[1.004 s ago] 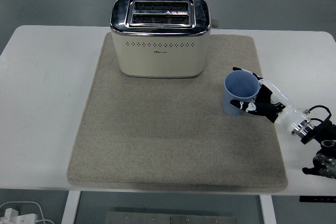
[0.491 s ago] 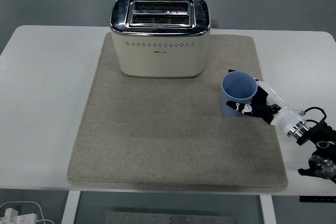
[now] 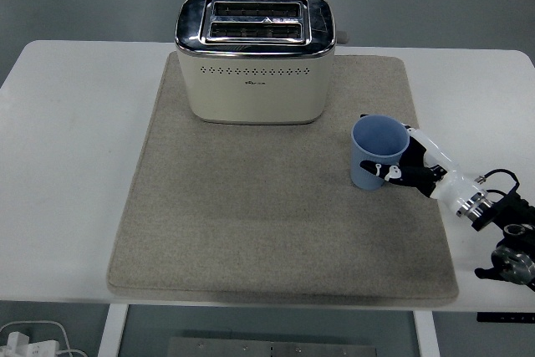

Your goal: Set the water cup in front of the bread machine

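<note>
Our right hand [image 3: 414, 169] clasps the blue plastic water cup [image 3: 378, 153] upright on the beige felt mat [image 3: 251, 232], right of the cream toaster [image 3: 255, 58].

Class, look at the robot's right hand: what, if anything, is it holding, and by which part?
The right hand holds the blue water cup, its fingers wrapped around the cup's right side wall.

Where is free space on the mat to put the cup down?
The mat is bare in front of the toaster, down to its near edge and across its left half. The right side is crowded: the right hand grips the blue cup there.
</note>
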Controlling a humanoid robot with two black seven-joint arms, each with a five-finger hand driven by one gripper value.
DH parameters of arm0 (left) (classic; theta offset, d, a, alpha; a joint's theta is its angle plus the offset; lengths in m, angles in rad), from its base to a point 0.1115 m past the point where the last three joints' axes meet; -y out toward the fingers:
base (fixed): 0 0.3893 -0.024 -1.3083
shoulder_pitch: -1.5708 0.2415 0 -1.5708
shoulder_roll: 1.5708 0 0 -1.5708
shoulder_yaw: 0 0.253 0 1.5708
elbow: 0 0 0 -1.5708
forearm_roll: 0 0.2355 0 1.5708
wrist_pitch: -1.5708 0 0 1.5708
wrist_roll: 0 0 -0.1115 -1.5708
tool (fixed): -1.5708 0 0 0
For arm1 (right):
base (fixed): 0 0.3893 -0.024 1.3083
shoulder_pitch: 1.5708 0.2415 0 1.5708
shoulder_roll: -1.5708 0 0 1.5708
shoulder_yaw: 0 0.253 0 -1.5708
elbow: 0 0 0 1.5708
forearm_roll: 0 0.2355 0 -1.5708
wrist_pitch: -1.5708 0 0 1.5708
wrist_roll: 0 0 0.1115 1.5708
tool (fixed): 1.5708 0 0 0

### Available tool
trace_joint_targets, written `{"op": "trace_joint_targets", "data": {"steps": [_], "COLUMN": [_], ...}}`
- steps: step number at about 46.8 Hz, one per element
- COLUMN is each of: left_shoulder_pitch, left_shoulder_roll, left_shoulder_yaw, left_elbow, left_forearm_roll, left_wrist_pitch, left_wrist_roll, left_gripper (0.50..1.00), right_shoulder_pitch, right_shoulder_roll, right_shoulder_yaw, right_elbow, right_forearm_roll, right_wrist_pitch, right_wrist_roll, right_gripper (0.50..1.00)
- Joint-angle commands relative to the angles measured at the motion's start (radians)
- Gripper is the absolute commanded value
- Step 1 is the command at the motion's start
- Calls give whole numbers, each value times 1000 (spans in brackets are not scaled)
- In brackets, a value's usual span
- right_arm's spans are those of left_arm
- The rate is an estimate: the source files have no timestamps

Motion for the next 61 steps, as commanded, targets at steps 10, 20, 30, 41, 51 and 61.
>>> {"op": "trace_joint_targets", "data": {"steps": [10,20,30,41,51,61], "left_shoulder_pitch": [0,0,0,0,0,0], "left_shoulder_roll": [0,0,0,0,0,0], "left_shoulder_yaw": [1,1,1,0,0,1], "left_elbow": [0,0,-2,0,0,-2], "left_forearm_roll": [0,0,0,0,0,0], "left_wrist_pitch": [0,0,0,0,0,0], "left_wrist_roll": [0,0,0,0,0,0], "left_gripper": [1000,1000,1000,1000,1000,1000], "right_shoulder_pitch": [48,73,97,136,171,194], "right_shoulder_roll": [44,67,114,157,200,245], "right_shoulder_yaw": [-3,-35,-61,-86,-130,-142], "right_elbow": [2,2,0,-8,-38,-72], "right_forearm_roll": [5,5,4,8,13,16], "right_wrist_pitch": [-4,-27,-50,-77,-107,-115], "right_wrist_roll": [0,0,0,0,0,0], "right_gripper": [500,500,500,500,500,500]}}
